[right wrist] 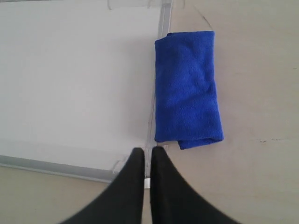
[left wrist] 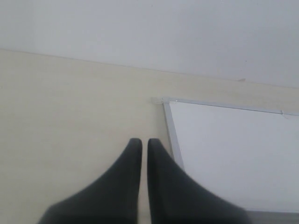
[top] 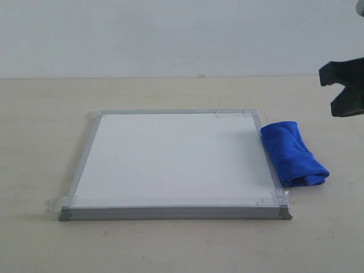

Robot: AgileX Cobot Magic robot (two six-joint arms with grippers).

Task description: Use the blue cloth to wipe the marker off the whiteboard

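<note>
Whiteboard [top: 170, 162] lies flat on desk [top: 45, 114], clear tape [top: 57, 203] at corners, face plain white. Folded blue cloth [top: 293, 153] sits on desk touching board's right frame. Right claw [top: 335, 91] hangs upper right, apart from cloth.

Your right end effector [top: 343, 91] hangs in the air off the whiteboard's [top: 170, 159] right side, out past its far right corner, lifted clear of the worktop [top: 45, 114] and touching nothing. Only its dark tip shows in the exterior view; the arm behind it is out of frame. Seen from its own wrist camera, its two black fingers [right wrist: 133, 186] sit almost together with a thin slit between them, tips aimed at a corner of the whiteboard's frame. Your left end effector [left wrist: 145, 142] is outside the exterior view. Its wrist camera shows its fingers likewise nearly together, a narrow slit between them, hovering over the worktop just outside the whiteboard's frame, near a corner.
</note>
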